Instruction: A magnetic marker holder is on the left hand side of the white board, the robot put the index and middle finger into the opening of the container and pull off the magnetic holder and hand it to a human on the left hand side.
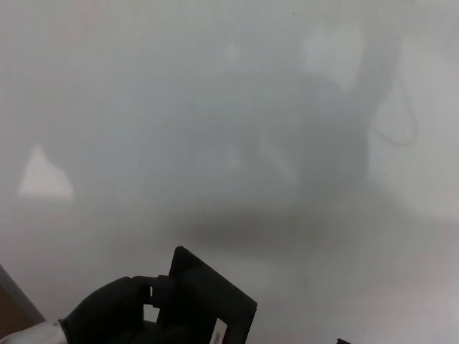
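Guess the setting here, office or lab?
Can't tell which. The view is nearly all glossy whiteboard, showing only dim reflections, so likely a meeting or lab room. The left hand grips a black holder at the bottom edge.

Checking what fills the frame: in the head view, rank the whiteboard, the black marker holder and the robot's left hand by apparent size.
1. Whiteboard, filling nearly the whole view.
2. Marker holder and left hand look about alike; both are cut off by the bottom edge, so no ranking.
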